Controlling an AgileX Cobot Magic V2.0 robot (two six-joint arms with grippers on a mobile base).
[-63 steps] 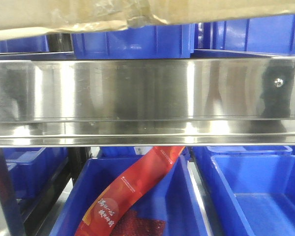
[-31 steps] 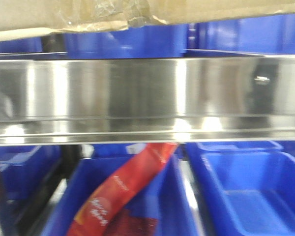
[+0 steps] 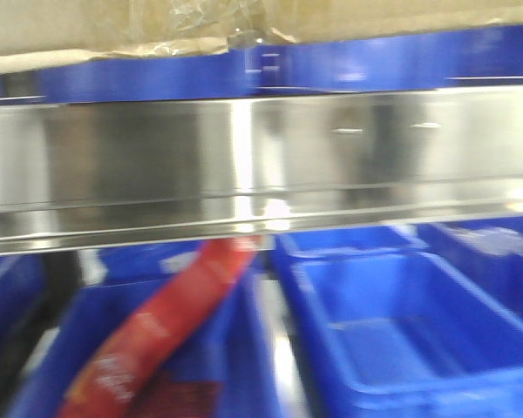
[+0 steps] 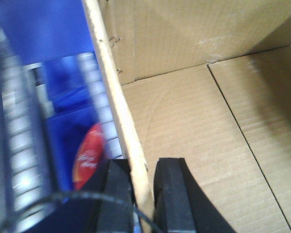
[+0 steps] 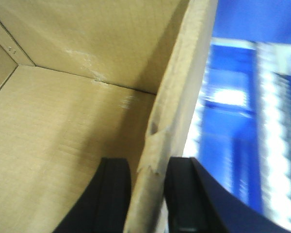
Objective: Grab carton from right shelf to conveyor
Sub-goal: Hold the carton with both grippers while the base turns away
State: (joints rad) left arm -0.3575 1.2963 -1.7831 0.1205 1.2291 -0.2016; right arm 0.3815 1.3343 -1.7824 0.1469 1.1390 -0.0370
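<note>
The brown carton's (image 3: pixel 157 22) taped bottom band fills the top of the front view, above the shiny steel rail of the right shelf (image 3: pixel 244 157). My left gripper (image 4: pixel 141 167) is shut on the carton's left wall (image 4: pixel 116 92), one black finger outside, one inside. My right gripper (image 5: pixel 148 167) is shut on the carton's right wall (image 5: pixel 179 82), likewise straddling it. The carton's open, empty inside shows in both wrist views (image 4: pixel 194 126) (image 5: pixel 53 126). The conveyor is out of view.
Blue plastic bins (image 3: pixel 401 322) sit on the lower shelf level, one holding a red packet (image 3: pixel 166 322). More blue bins (image 3: pixel 375 61) stand behind the carton. The packet also shows in the left wrist view (image 4: pixel 87 155).
The front view has swept right: the rail's reflections, the bins and the red packet slid left and blurred. The carton keeps its place at the top of the frame.
</note>
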